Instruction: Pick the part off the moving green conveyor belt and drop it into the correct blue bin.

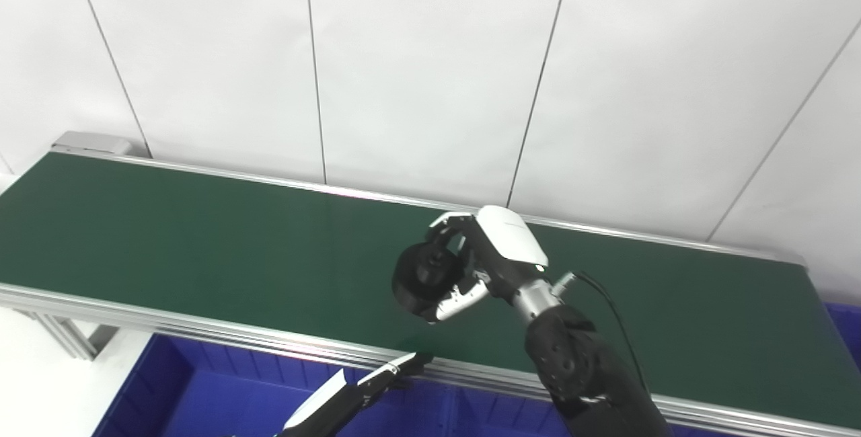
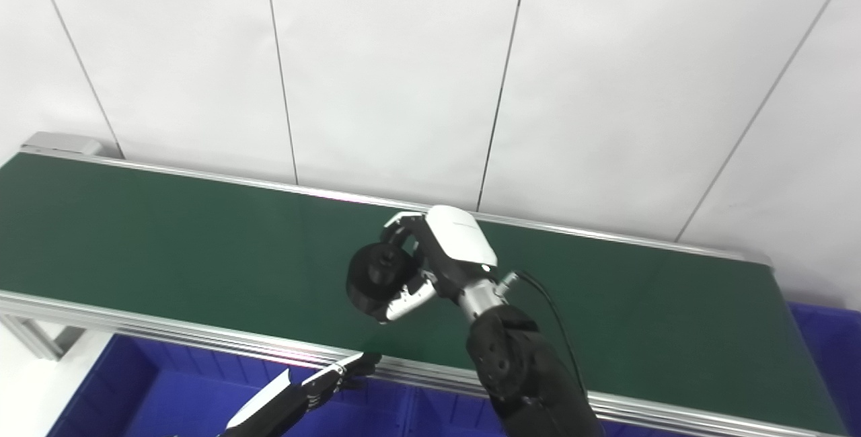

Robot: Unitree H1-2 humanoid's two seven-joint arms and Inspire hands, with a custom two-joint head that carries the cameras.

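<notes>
Black round part (image 1: 425, 277) clenched in right hand (image 1: 481, 259), lifted clear above green belt (image 1: 202, 235), presumably for carrying toward blue bin (image 1: 202, 390) below near rail. Left hand (image 1: 387, 375) low over bin, grasp state unclear.

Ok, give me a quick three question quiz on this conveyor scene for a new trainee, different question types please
1. True or false: the right hand holds the black round part.
2. The part is over: A) the green belt, B) the blue bin, C) the floor.
3. Fill in: the left hand's fingertips are at the belt's near ____ rail.

Key: 1 true. 2 A. 3 metal.
</notes>
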